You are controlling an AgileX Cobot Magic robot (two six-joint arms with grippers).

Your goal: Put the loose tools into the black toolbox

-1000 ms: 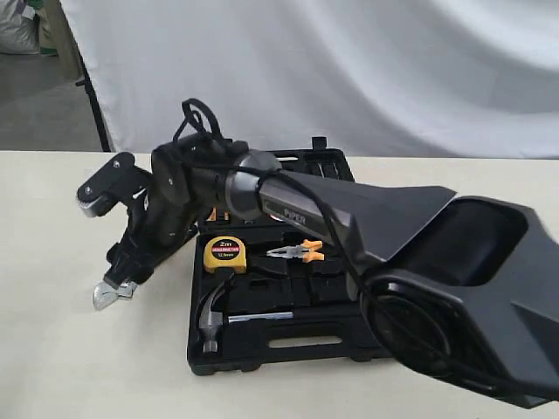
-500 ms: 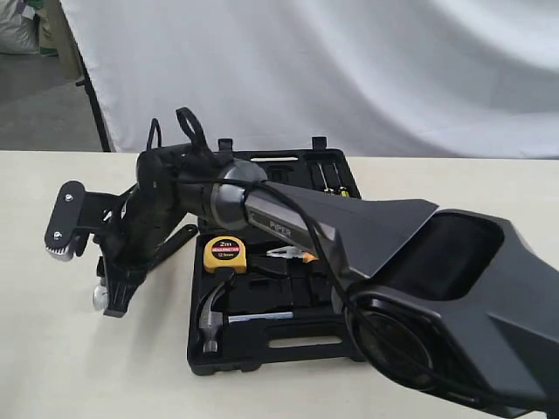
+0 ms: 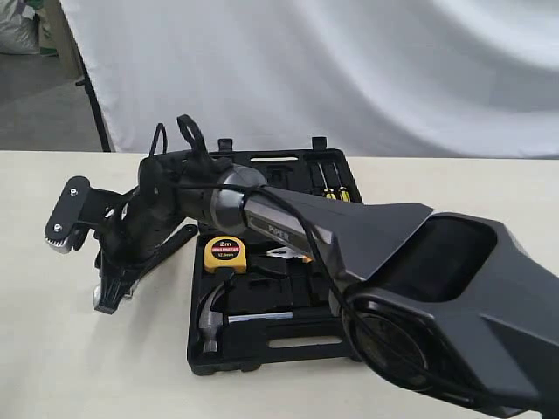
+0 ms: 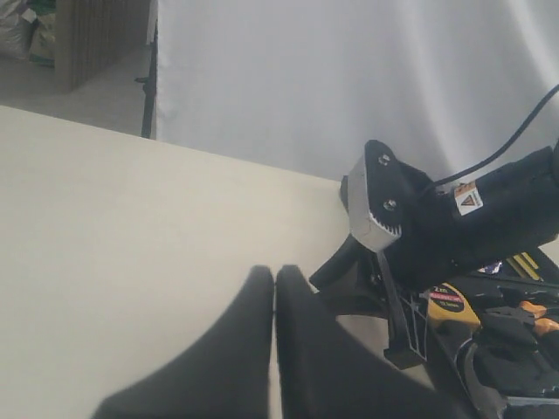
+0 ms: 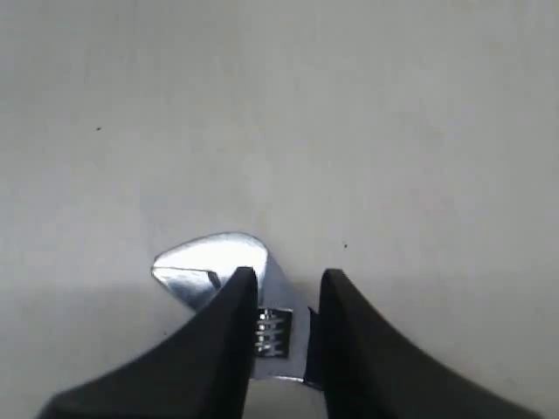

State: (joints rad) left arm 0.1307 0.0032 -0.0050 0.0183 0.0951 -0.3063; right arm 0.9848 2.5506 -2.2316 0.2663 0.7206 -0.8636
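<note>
The right gripper (image 5: 288, 275) is above the surface (image 3: 52, 367) just left of the toolbox (image 3: 262, 353). Its 2 fingers are part open over the wrench (image 5: 218, 262) at the thumb-wheel, right behind the silver head. That spot makes sense: the neck is narrow enough to fit between the fingers, and a grip near the heavy end should keep the tool from swinging when lifted. The wrench lies flat on the surface, not raised, and its handle is partly hidden under the gripper. The arm comes from the right and crosses above the open toolbox, because the wrench sits on the far side of it.

The toolbox lies open in 2 halves. The hammer (image 3: 212, 316) lies in the near half with its head to the left, so that one looks done. The tape measure (image 3: 225, 253) and pliers (image 3: 288, 253) sit just behind it. I cannot find the tape roll in any view.

The left gripper (image 4: 275, 275) hangs over bare surface, fingers pressed together on nothing, probably parked there so the 2 arms do not meet.

The lift will likely need to be straight up, with the handle then turned to match a free recess.
</note>
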